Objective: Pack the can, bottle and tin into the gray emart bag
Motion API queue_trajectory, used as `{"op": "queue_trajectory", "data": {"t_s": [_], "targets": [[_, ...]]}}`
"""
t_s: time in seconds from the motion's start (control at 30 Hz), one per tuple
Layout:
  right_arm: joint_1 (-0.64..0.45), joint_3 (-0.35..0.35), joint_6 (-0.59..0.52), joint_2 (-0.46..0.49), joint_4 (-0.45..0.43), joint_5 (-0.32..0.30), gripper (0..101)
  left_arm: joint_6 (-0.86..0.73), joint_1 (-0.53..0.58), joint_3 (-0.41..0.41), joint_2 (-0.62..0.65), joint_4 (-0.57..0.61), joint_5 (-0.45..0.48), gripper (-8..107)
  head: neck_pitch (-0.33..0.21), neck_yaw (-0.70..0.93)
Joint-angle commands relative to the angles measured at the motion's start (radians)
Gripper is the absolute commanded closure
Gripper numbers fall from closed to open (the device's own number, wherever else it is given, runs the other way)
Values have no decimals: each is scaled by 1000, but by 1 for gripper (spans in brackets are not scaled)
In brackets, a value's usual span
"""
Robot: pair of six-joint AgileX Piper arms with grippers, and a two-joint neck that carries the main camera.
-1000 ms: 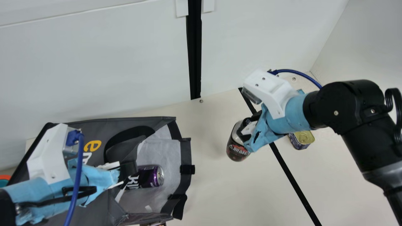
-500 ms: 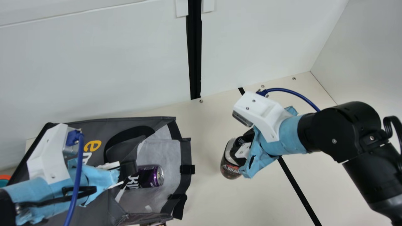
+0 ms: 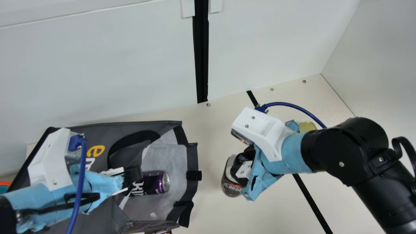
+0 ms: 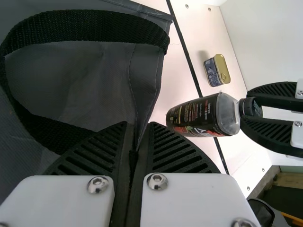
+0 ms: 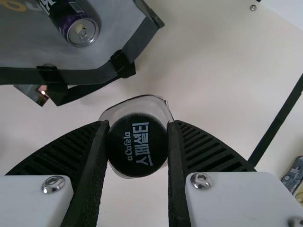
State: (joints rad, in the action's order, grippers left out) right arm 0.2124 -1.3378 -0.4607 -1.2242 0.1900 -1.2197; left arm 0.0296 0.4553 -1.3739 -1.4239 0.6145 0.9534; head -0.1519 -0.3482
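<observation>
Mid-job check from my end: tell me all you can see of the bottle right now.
The bottle has a round black cap with white print, a clear, plastic-looking shoulder and a dark wrap label printed in red and white. The cap is on. The right hand grips it from both sides at the cap, with the base lower than the cap; its exact tilt I can't tell. It appears held over the table, beside the bag's open mouth and apart from it.
</observation>
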Motion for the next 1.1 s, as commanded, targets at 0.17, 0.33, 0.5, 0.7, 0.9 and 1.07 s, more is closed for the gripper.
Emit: {"op": "queue_trajectory", "data": {"t_s": [0.17, 0.33, 0.5, 0.7, 0.9, 1.07], "targets": [[16, -12, 11, 6, 18, 0, 101, 0, 0, 0, 0, 0, 0, 89, -23, -1], [26, -9, 16, 11, 27, 18, 101, 0, 0, 0, 0, 0, 0, 89, -23, -1], [40, 6, 24, 11, 36, 60, 101, 0, 0, 0, 0, 0, 0, 89, -23, -1], [63, 20, 34, -1, 45, 116, 101, 0, 0, 0, 0, 0, 0, 89, -23, -1], [86, 20, 40, -20, 58, 178, 101, 0, 0, 0, 0, 0, 0, 89, -23, -1], [104, 22, 42, -35, 85, 239, 101, 0, 0, 0, 0, 0, 0, 89, -23, -1]]}}
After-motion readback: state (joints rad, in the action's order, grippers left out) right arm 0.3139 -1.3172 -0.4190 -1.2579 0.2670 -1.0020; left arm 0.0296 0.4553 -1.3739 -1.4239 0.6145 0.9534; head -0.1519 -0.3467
